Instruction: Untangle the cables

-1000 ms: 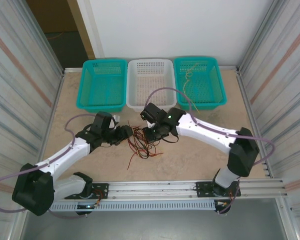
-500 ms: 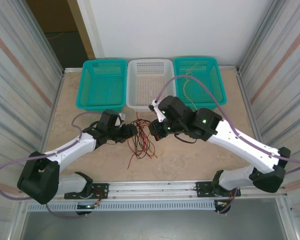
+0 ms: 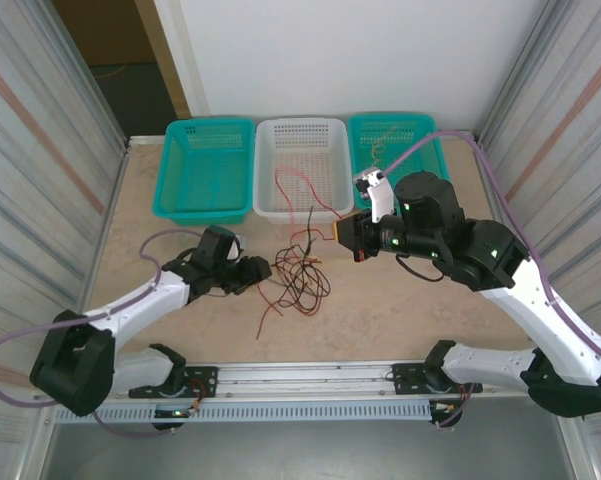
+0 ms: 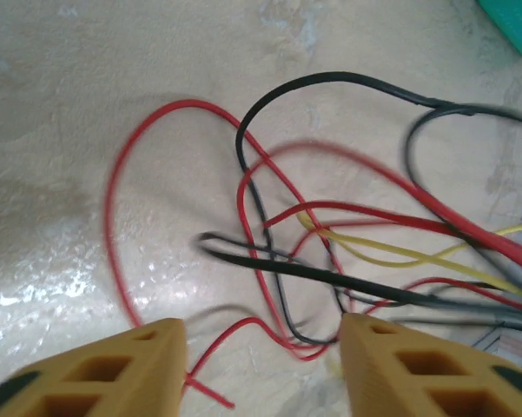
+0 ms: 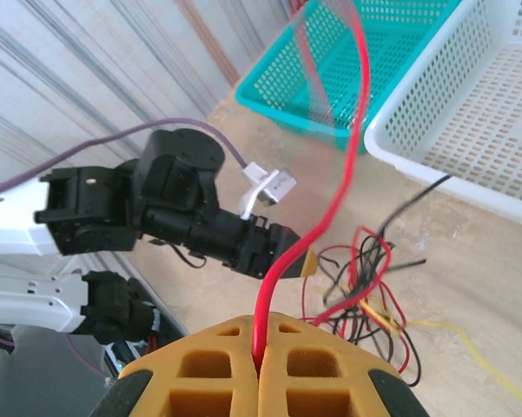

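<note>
The right gripper (image 5: pixel 261 337) was clamped tight on a red wire (image 5: pixel 354 104) and held raised above the table (image 3: pixel 380 310), just on the near side of the white basket (image 3: pixel 302 124). From its fingertips the wire arched upward, then ran down and left to the tangle of wires (image 3: pixel 302 282). This was a loose heap of red, black and yellow strands lying at the centre of the table. The left gripper (image 4: pixel 262 347) sat low at the tangle's left edge, jaws spread and grasping nothing, with strands lying on the table between and beyond its fingertips.

With nothing pinning the heap, a further pull on the red wire would likely have dragged the whole tangle along. It could also have cinched a loop tighter around a black wire (image 4: pixel 330 82). The thin wire might have slipped out of the pinch as well. The red wire's path through the heap was blurred, so whether it ran under other strands could not be told.
</note>
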Robot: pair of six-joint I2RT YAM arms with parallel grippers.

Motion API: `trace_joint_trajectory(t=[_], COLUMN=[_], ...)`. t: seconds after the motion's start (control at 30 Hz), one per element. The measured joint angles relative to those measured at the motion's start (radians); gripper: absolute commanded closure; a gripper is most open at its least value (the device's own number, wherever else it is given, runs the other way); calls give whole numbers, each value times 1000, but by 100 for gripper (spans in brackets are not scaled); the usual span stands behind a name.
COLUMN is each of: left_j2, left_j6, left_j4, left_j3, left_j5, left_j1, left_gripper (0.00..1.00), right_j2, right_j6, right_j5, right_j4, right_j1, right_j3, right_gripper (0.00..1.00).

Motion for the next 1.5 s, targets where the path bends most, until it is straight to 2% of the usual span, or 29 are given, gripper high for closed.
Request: trace_joint_trajectory(t=[0.13, 0.27, 0.4, 0.73, 1.0, 1.17, 1.23, 1.3, 1.4, 1.5], left_j2=[-150, -249, -262, -229, -163, -117, -111, -113, -119, -132], left_j6=[37, 93, 157, 206, 257, 274, 280, 282, 283, 282], left_j4=[-55, -105, -114, -17, -37, -56, -62, -66, -71, -74], left_j3=[21, 127, 251, 372, 439, 466, 487, 512, 560, 621], left_j5=[-2, -2, -3, 45, 17, 16, 17, 23, 30, 51], left_j1=[0, 0, 0, 0, 8, 13, 14, 14, 14, 14], left_gripper=[28, 30, 31, 34, 54, 92, 100, 100, 100, 100], right_j2=[21, 42, 45, 70, 70, 70, 70, 69, 64, 50], right_j6=[-2, -2, -2, -5, -6, -6, -5, -5, -5, 0], right_j5=[-8, -23, -26, -34, -71, -78, -74, -69, -47, -25], right_j4=[-6, -4, 11, 18, 18, 18, 18, 18, 29, 56], right_j1=[0, 0, 0, 0, 0, 0, 0, 0, 0, -6], right_j3=[0, -1, 0, 34, 51, 51, 51, 50, 39, -8], right_gripper=[100, 100, 99, 99, 99, 96, 95, 91, 77, 48])
